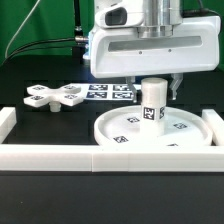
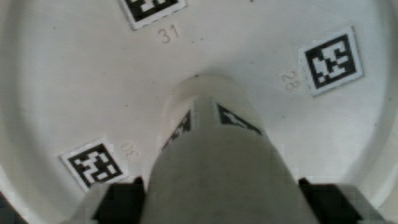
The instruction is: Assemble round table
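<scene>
The white cylinder leg [image 1: 154, 98] stands upright at the middle of the large rimmed disc top [image 1: 190, 130], which lies flat on the table. My gripper [image 1: 155, 92] comes straight down over the leg, with its fingers on either side of the leg's upper part. In the wrist view the leg [image 2: 222, 140] fills the middle, the black fingers [image 2: 121, 200] press against its sides, and the disc top [image 2: 89, 90] lies below. My gripper [image 2: 222, 205] is shut on the leg. The cross-shaped base [image 1: 55, 97] lies apart, towards the exterior view's left.
The marker board [image 1: 108, 92] lies flat behind the disc top, between it and the base. The long white border rail [image 1: 60, 155] runs along the front, with an end block at the exterior view's left [image 1: 8, 120].
</scene>
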Robot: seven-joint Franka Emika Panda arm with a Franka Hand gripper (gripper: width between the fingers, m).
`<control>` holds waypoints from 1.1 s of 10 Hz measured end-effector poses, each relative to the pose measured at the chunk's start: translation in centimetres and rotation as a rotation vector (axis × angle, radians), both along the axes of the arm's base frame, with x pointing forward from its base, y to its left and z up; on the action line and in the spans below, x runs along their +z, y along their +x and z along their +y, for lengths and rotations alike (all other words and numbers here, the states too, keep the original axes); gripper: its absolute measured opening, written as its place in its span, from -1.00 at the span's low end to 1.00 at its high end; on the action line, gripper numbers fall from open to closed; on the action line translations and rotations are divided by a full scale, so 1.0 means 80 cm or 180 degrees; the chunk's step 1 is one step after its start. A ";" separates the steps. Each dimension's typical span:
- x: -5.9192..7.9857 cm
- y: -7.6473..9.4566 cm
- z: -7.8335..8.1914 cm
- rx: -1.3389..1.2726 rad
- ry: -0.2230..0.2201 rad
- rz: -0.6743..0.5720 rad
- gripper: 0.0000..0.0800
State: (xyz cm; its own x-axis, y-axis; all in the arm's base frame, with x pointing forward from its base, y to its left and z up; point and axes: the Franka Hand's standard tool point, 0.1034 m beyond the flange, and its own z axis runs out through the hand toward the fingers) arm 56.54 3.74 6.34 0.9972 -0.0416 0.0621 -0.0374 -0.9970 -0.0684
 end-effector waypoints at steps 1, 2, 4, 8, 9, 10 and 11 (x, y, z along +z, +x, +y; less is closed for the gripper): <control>0.000 0.000 0.000 -0.0187 0.0012 0.0012 0.02; 0.000 0.000 0.000 -0.0240 0.0016 0.0016 0.02; -0.001 -0.001 0.000 -0.0920 0.0090 0.0064 0.02; -0.001 -0.003 0.000 -0.2248 0.0231 0.0178 0.02; -0.001 -0.003 0.000 -0.2570 0.0259 0.0205 0.02; -0.001 -0.003 0.000 -0.2773 0.0269 0.0219 0.02; -0.001 -0.003 0.000 -0.2887 0.0273 0.0226 0.02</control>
State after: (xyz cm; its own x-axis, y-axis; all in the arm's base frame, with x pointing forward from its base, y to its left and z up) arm 56.28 3.76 6.27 0.5813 -0.8128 -0.0376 -0.8110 -0.5749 -0.1086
